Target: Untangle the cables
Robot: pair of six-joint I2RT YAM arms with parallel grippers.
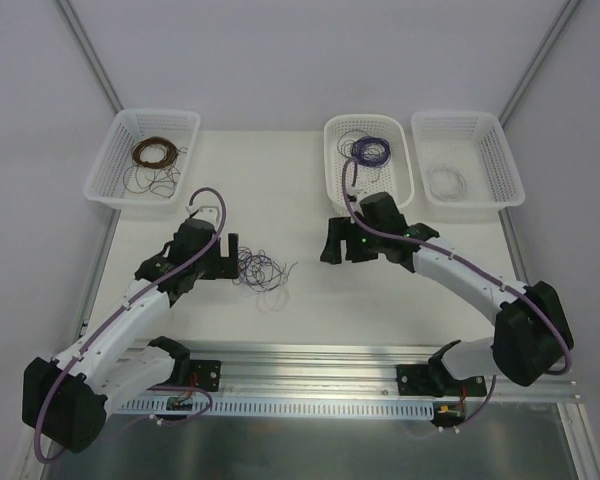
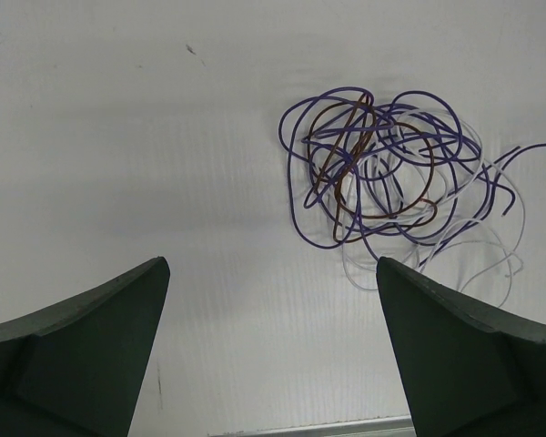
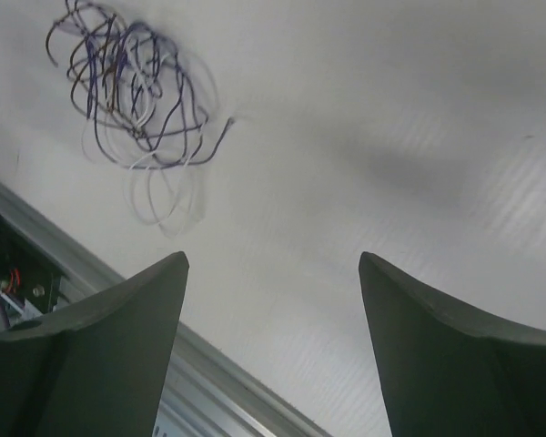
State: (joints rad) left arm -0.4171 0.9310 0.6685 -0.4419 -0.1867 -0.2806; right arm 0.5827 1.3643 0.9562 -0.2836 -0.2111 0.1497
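The cables (image 1: 262, 270) lie in one loose tangle on the white desk (image 1: 280, 200): purple, brown and white hair-thin strands looped over one another, with a few free ends trailing out on the side away from the left arm.

The left end effector (image 1: 232, 257) sits just beside the tangle, released, with its jaws spread wide and nothing between them. In the left wrist view the cables (image 2: 382, 182) lie ahead of the left end effector (image 2: 271, 273) and off towards its right finger, not touching either finger.

The right end effector (image 1: 330, 245) is on the opposite side of the tangle, clearly farther from it, also released and empty. In its wrist view the cables (image 3: 132, 86) sit far up to the left of the right end effector (image 3: 273, 264).

Beyond the tangle stand three white mesh baskets: the left basket (image 1: 105, 165) with a brown coil (image 1: 153, 153), the middle basket (image 1: 332, 150) with a purple coil (image 1: 370, 150), and the right basket (image 1: 505, 150) with a white coil (image 1: 446, 180). Nearer than the tangle, an aluminium rail (image 1: 330, 355) carries the arm bases. Pale grey walls enclose the desk
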